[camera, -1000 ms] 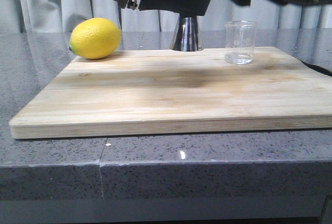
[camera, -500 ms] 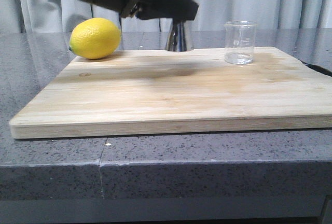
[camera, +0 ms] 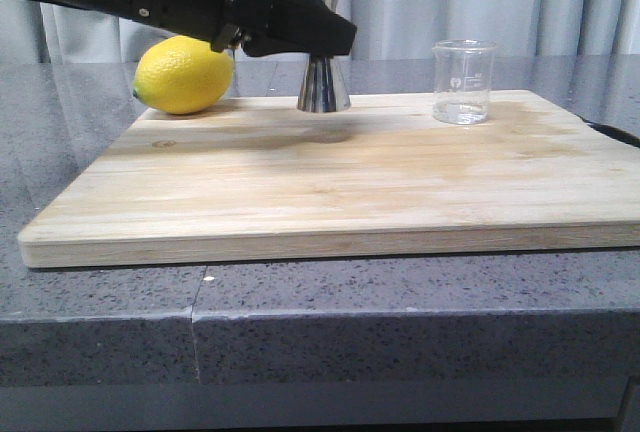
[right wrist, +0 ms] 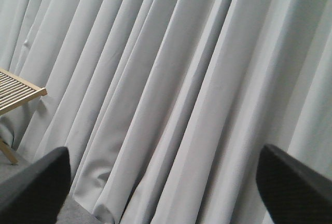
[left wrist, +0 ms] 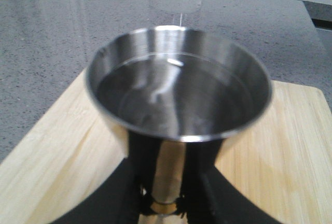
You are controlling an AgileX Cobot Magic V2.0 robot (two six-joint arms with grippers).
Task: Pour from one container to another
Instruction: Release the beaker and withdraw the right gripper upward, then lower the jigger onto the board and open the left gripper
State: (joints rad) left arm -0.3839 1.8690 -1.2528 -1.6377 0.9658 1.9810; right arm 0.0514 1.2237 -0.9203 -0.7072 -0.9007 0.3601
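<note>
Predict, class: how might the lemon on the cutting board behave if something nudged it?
The lemon looks rounded and smooth, so it would probably roll rather than slide. It lies near the cutting board's back left edge, so it could drop off onto the counter.

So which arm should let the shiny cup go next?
The left. Its gripper holds the jigger at the waist, base down at the board. The right gripper is open, facing curtains.

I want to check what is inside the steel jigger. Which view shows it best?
The left wrist view: it looks into the jigger's open cup, liquid visible. The front view shows its lower cone under the left gripper and part of the upper cone above it. The right wrist view shows mostly curtain.
</note>
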